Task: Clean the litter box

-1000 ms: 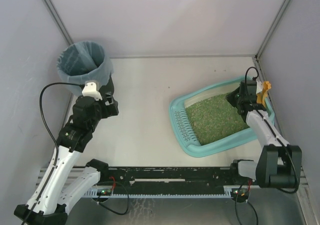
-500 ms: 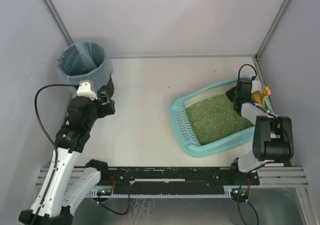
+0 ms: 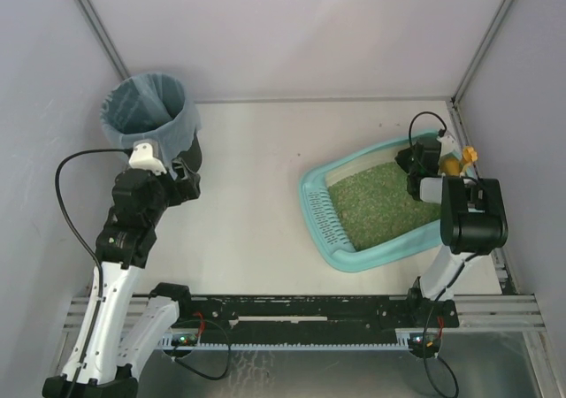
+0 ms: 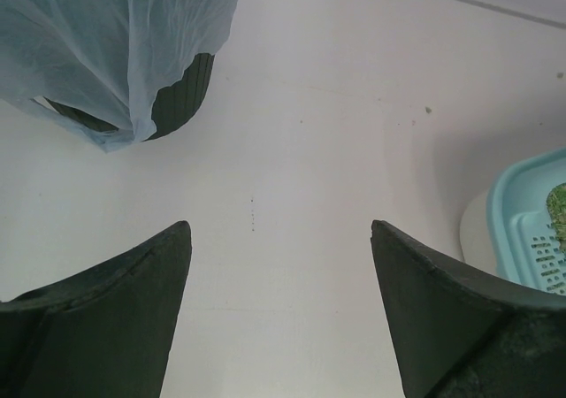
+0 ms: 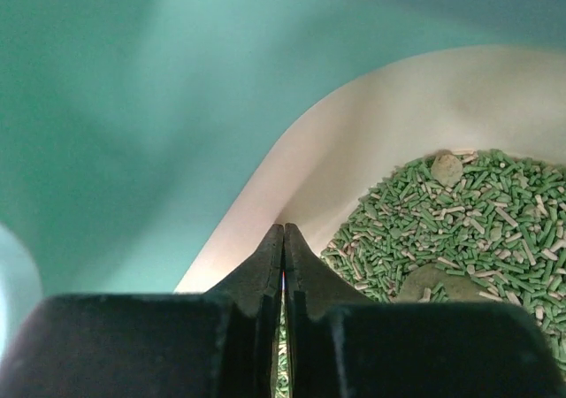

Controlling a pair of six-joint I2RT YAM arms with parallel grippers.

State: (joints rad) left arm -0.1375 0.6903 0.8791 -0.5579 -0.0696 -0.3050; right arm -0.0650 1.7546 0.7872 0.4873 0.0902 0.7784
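Note:
The litter box (image 3: pixel 315 210) is a light-teal tray with a slotted grille at its left end, lying on the right half of the table. Green pellet litter (image 3: pixel 378 205) fills it. My right gripper (image 3: pixel 414 164) hangs over the box's far right corner, shut, with nothing between its fingers. In the right wrist view its closed tips (image 5: pixel 283 230) point at the cream inner wall (image 5: pixel 371 133), beside the litter (image 5: pixel 495 221) and two greyish clumps (image 5: pixel 447 168). My left gripper (image 3: pixel 188 164) is open and empty near the bin, its jaws (image 4: pixel 279 225) wide over bare table.
A round black bin (image 3: pixel 147 111) lined with a blue bag (image 4: pixel 115 44) stands at the far left. A small orange scoop (image 3: pixel 462 161) rests by the box's far right rim, against the right wall. The box's grille end (image 4: pixel 526 230) shows at the left wrist view's right edge.
My right arm has folded back and upright, moving its gripper a little further toward the box's far corner; its jaws stayed shut. The left arm shifted slightly left toward the bin.

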